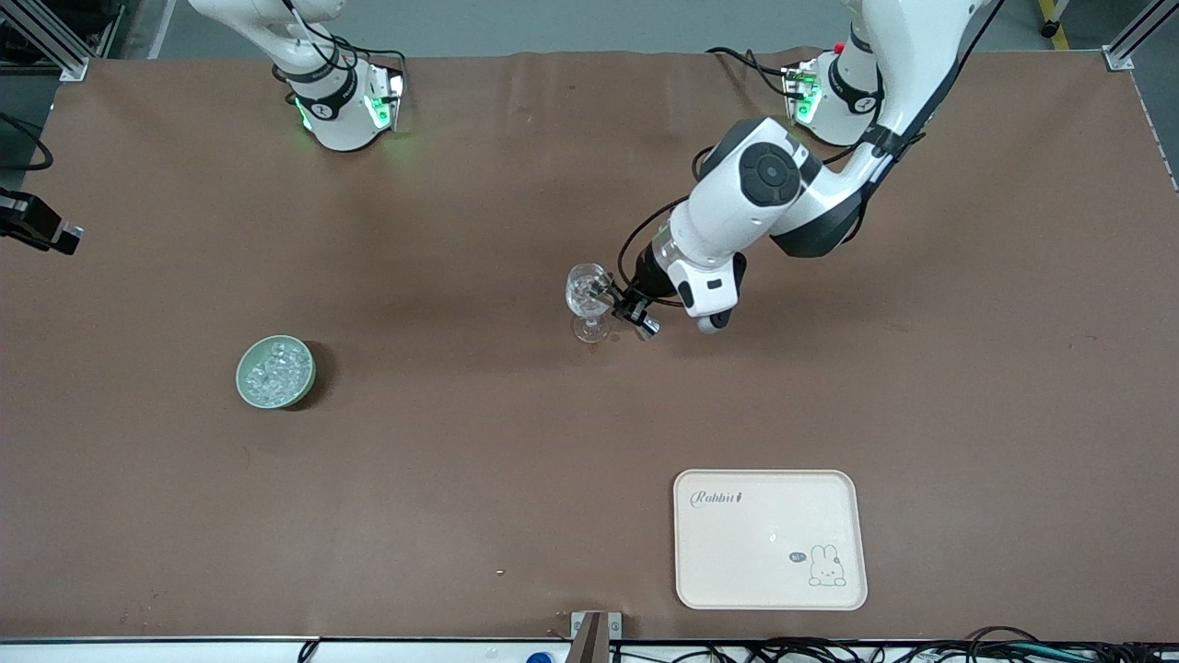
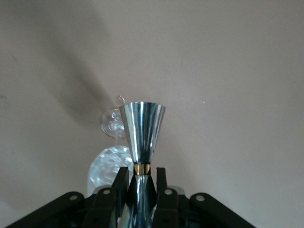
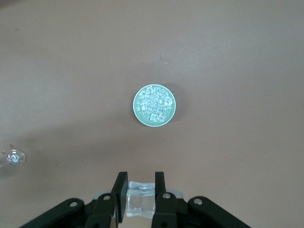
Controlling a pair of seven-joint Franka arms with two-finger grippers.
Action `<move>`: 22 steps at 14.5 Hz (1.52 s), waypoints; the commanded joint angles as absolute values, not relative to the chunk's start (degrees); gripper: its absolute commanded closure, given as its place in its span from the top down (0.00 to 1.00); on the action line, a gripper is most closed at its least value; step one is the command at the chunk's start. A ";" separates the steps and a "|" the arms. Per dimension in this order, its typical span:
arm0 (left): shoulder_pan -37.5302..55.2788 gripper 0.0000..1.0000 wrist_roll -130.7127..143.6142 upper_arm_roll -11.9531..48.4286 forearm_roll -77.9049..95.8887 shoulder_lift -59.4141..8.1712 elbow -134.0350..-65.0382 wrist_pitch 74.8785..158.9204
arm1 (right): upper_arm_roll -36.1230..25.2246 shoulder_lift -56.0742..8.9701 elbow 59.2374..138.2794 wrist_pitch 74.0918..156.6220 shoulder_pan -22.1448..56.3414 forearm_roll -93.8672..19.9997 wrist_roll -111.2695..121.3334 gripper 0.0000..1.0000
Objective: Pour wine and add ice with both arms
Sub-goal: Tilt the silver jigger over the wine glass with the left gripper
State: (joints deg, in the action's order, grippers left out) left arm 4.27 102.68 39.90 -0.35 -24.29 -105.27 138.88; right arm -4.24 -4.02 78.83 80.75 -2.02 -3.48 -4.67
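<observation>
Left gripper (image 2: 141, 183): jaws clamped on a steel jigger (image 2: 141, 137), held level beside the stemmed glass (image 1: 587, 299), presumably for pouring. Right gripper (image 3: 140, 199): jaws pinching 1 ice cube (image 3: 140, 198), high over the surface. Remaining ice (image 1: 275, 369) fills the green bowl (image 1: 247, 382) toward the right arm's end. A tray (image 1: 770, 539) lies nearest the camera, well apart; nothing obstructs.

A brown, matte tabletop (image 1: 516, 479) fills nearly the whole front view, its covering slightly wrinkled along the upper edge. Grey floor (image 1: 571, 23) shows across the top of the frame, with aluminium frame posts (image 1: 51, 41) at the upper left and upper right corners. Black cables (image 1: 829, 649) run along the bottom edge. The lighting is soft and even.
</observation>
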 commanded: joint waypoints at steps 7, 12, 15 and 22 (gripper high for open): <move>5.10 0.00 115.31 43.33 -21.96 -24.61 -102.48 133.07 | -3.87 -3.34 79.89 81.39 -2.02 -3.34 -4.83 0.02; 5.62 0.01 115.93 44.91 -26.52 -24.34 -101.34 129.73 | -3.78 -3.34 79.89 81.39 -2.02 -3.52 -4.92 0.02; 5.97 0.01 116.28 45.35 -29.44 -24.35 -101.69 129.29 | -3.78 -3.34 79.89 81.39 -2.02 -3.60 -4.92 0.02; 7.73 0.04 123.91 46.58 -43.41 -25.22 -101.87 125.60 | -3.78 -3.34 79.98 81.30 -2.02 -3.60 -4.92 0.02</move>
State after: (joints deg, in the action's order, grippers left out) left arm 7.50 120.99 46.05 -40.24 -24.59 -102.63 126.82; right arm -4.15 -4.04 79.03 80.87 -1.83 -3.52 -4.68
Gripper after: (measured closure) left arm 0.753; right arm 0.731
